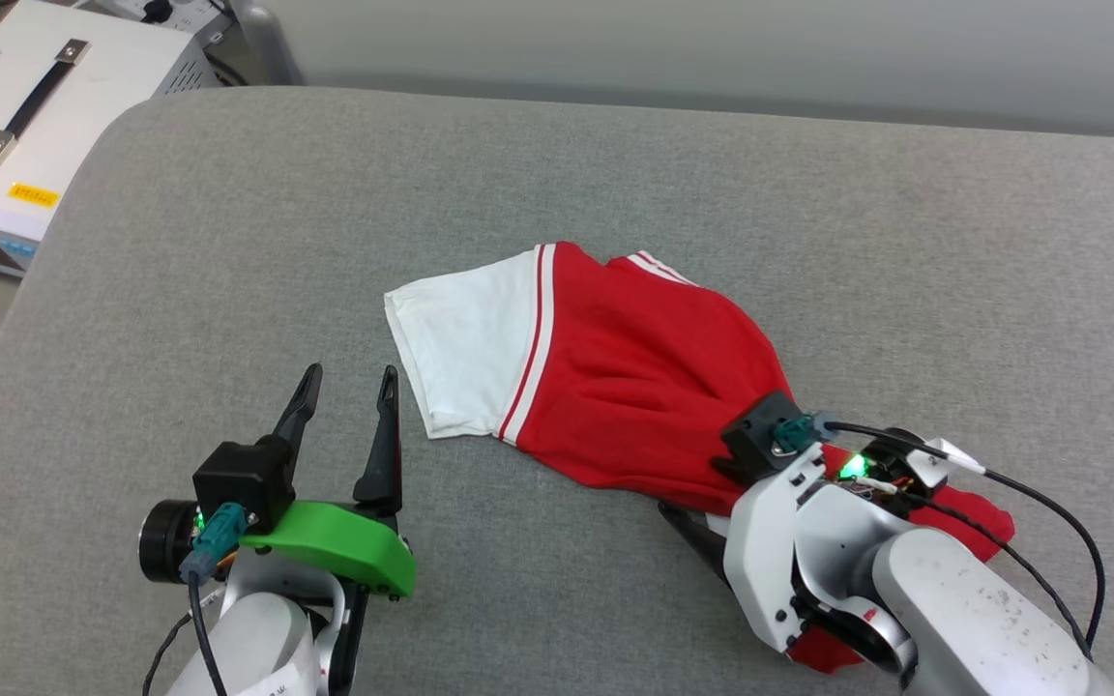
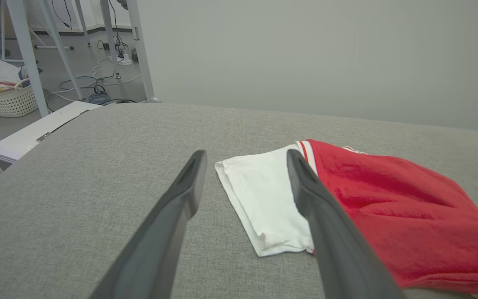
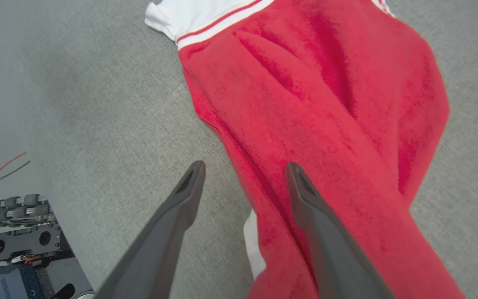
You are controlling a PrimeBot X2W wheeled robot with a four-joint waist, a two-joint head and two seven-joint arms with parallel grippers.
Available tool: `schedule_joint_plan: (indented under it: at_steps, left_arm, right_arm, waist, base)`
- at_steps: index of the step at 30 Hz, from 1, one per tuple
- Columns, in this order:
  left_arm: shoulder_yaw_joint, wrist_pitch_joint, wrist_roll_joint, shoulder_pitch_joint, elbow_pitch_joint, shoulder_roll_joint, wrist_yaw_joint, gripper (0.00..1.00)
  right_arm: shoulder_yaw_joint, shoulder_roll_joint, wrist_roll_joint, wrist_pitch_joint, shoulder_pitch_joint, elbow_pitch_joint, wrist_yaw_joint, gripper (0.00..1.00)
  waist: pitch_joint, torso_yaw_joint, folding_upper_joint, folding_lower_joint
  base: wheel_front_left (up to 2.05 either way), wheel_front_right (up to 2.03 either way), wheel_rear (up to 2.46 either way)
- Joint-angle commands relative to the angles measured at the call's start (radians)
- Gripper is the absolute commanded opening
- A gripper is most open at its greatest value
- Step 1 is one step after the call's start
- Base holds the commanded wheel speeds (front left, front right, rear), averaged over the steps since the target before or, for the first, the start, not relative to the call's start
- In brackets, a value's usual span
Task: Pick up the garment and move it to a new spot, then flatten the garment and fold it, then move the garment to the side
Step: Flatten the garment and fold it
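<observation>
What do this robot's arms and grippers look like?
The left gripper and right gripper each have two long, dark, tapering fingers. Pale forearms carry black wrist cameras with teal plugs and black cables. The left wrist has a bright green cover; the right shows a green light.

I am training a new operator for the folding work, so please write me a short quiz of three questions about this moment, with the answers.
1. True or false: the left gripper holds the white sleeve of the garment.
2. What does the garment lie on? A) a wooden table B) a grey fabric surface C) a white basket
3. Which gripper hangs over the garment's red part?

Key
1. False: it is open and stands beside the white sleeve, apart from it.
2. B.
3. The right gripper, also open.
</observation>
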Motion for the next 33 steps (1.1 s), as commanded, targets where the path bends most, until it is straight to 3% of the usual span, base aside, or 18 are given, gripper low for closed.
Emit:
schedule_joint_plan:
  at_steps: [1,13,14,16,17,25,33]
  left_arm:
    - [0.0,-0.005,0.01,-0.02,0.007,-0.009,-0.008,1.0]
    - [0.035,-0.007,0.046,-0.042,0.043,-0.063,-0.047,1.0]
    - [0.04,-0.007,0.051,-0.04,0.046,-0.066,-0.05,1.0]
    - [0.049,-0.007,0.06,-0.04,0.052,-0.071,-0.054,1.0]
    - [0.054,-0.007,0.063,-0.04,0.054,-0.074,-0.056,1.0]
    - [0.086,-0.007,0.09,-0.033,0.072,-0.091,-0.079,1.0]
    - [0.103,-0.007,0.11,-0.01,0.091,-0.091,-0.09,1.0]
  right_arm:
    - [0.026,-0.005,0.02,0.006,-0.029,0.023,-0.001,1.0]
    - [0.199,-0.018,0.17,0.077,-0.119,0.236,-0.001,1.0]
    - [0.206,-0.018,0.189,0.098,-0.118,0.248,-0.001,0.9]
    - [0.216,-0.017,0.221,0.123,-0.122,0.255,-0.001,0.11]
    - [0.218,-0.017,0.233,0.128,-0.124,0.255,-0.001,0.0]
    - [0.175,-0.035,0.231,0.021,-0.182,0.187,-0.001,0.0]
    - [-0.017,-0.057,0.186,-0.053,-0.158,0.121,-0.001,0.0]
  waist:
    - [0.034,0.034,0.0,-0.0001]
    - [0.076,0.078,0.0,-0.0001]
    - [0.077,0.078,0.0,-0.0001]
    - [0.079,0.076,0.0,-0.0001]
    - [0.079,0.075,0.0,-0.0001]
    - [0.056,0.056,0.0,-0.0001]
    - [0.002,0.026,0.0,-0.0001]
  base:
    - [0.0,0.0,0.0]
    - [0.0,0.0,0.0]
    - [0.0,0.0,0.0]
    - [0.0,0.0,0.0]
    - [0.0,0.0,0.0]
    - [0.0,0.0,0.0]
    - [0.0,0.0,0.0]
